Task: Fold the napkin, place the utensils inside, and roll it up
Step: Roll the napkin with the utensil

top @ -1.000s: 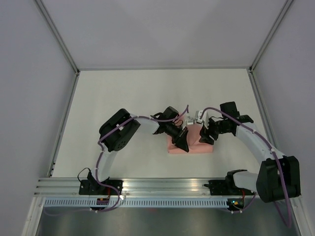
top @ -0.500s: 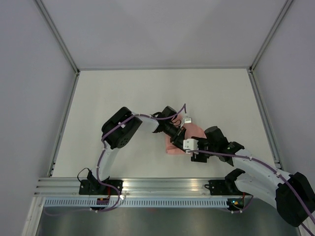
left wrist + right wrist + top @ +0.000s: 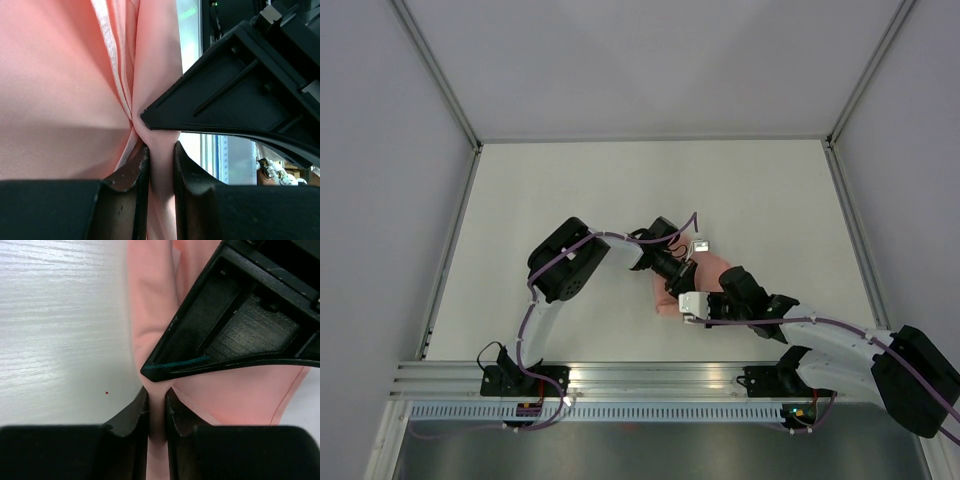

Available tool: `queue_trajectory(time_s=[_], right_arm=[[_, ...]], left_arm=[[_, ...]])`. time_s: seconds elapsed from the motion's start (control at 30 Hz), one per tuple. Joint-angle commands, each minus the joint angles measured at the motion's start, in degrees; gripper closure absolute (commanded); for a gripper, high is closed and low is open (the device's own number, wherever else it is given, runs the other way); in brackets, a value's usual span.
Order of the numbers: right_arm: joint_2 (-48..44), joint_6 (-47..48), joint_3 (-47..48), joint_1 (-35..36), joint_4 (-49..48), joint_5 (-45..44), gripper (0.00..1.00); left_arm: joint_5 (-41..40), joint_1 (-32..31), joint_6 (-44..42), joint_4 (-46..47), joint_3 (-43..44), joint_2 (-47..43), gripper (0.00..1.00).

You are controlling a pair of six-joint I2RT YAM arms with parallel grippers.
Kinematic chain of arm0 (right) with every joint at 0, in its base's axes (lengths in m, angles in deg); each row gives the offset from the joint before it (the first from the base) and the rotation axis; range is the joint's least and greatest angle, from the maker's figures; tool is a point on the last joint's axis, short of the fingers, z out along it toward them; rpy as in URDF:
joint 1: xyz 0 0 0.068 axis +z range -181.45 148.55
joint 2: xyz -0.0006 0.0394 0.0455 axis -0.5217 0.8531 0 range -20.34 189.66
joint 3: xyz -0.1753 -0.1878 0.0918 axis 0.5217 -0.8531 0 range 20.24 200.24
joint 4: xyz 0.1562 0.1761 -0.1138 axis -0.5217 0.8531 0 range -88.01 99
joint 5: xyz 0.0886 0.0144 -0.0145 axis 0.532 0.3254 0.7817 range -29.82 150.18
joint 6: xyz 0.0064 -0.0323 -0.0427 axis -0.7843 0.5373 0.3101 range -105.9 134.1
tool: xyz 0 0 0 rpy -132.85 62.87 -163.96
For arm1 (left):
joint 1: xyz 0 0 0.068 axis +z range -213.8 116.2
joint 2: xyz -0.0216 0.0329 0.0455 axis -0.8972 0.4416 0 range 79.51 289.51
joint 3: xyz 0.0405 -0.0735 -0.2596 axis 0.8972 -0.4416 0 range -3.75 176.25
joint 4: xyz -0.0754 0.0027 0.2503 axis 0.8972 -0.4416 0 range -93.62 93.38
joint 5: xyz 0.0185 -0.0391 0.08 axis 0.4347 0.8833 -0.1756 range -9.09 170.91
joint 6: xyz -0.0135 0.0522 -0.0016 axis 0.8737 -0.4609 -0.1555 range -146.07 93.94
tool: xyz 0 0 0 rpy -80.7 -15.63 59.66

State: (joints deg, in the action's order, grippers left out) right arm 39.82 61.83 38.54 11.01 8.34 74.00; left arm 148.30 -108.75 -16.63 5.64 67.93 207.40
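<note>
- Lying bunched on the white table (image 3: 620,200), the napkin (image 3: 713,270) is seen as a small pink heap; much of it is covered from above by the left arm (image 3: 570,265) and the right arm (image 3: 840,345).
- The left claw (image 3: 161,156) is closed on a thin ridge of the napkin; the cloth is pinched between its dark fingertips (image 3: 135,170), and gathered pleats are seen running away from the pinch.
- The right claw (image 3: 156,401) is likewise clamped on a narrow fold at the napkin's edge; bare table is seen just beside that edge.
- One finger of each claw is caught in the other's wrist view, held close above the pinched fold; the two pinches are thus placed just beside each other on the napkin.
- The napkin's far-left side is crossed by the left arm; its near side is crossed by the right arm.
</note>
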Motion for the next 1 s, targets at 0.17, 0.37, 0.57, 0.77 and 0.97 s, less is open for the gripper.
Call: queue_trajectory(time_s=[0.17,0.37,0.57,0.77,0.97], right_arm=[[3.11,-1.41,2.17,-0.01,4.98,-2.05,0.96],[6.71,-1.85,5.68,-0.27,10.87,2.51,0.99],[14.00,0.08,10.69,-2.20,17.29,7.96,1.00],[21.47,2.28,16.05,-6.42,21.95,12.19,1.00],[30.26,5.71,22.64,-11.59,28.26,17.37,0.99]], left_arm=[[-10.09,1.00,-0.12,-3.59,-3.04,-1.15,0.71],[-9.57,3.37,2.96,0.81,-4.09,-6.95,0.68],[-9.83,6.18,4.63,4.23,-7.07,-12.31,0.68],[-12.11,8.65,5.86,7.93,-12.17,-18.90,0.67],[-29.29,8.74,10.07,16.88,-21.81,-31.19,0.69]])
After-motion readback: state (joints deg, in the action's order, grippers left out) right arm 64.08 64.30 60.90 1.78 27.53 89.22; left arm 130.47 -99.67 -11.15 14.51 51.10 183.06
